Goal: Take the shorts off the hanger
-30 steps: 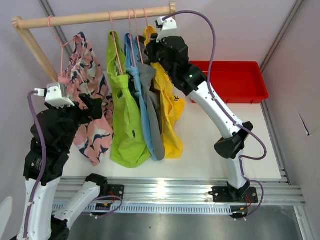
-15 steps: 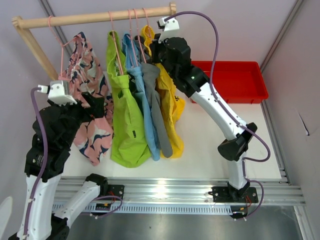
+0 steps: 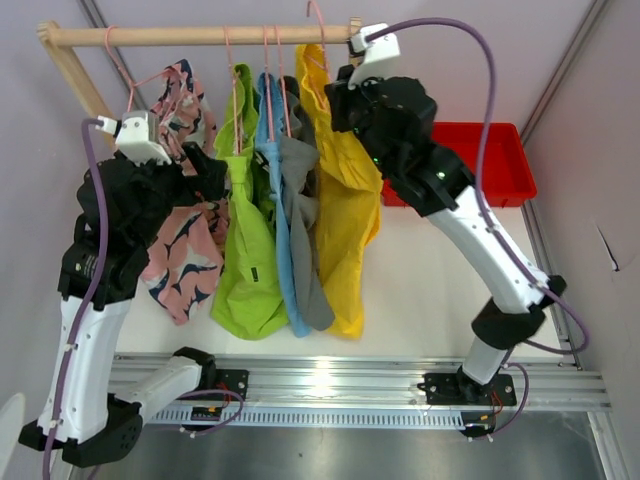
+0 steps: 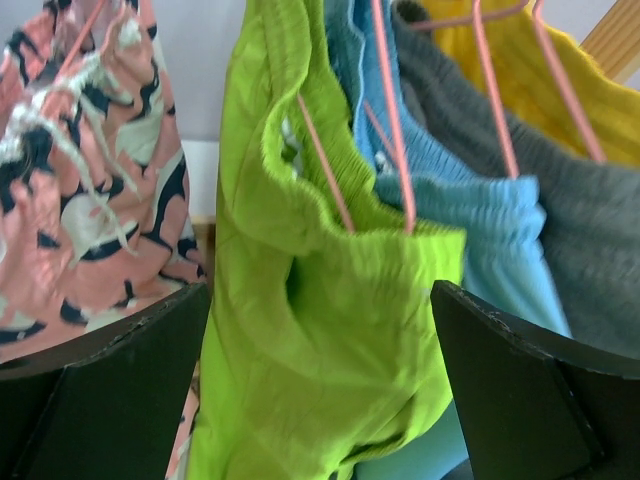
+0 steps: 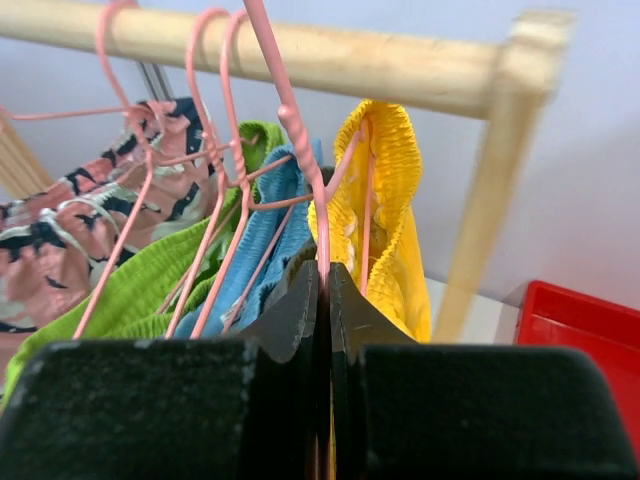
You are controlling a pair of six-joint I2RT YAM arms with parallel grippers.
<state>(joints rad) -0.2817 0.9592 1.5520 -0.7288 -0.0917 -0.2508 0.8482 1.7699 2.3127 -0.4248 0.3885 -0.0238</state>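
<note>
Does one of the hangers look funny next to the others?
Yes. The yellow shorts' pink hanger sticks up: its hook pokes above the wooden rod, while the other hooks loop over it. The right gripper is pinching its neck.

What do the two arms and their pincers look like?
The left arm and right arm have white links and black joint housings. A purple cable loops to a white camera box on each wrist. The left pincer and right pincer have flat matte-black fingers.

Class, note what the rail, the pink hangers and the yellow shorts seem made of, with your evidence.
Rail: pale wood, apparently unvarnished, matte. Pink hangers: thin wire, likely plastic-coated, twisted at the neck. Yellow shorts: soft matte fabric, waistband gathered, probably elastic.
</note>
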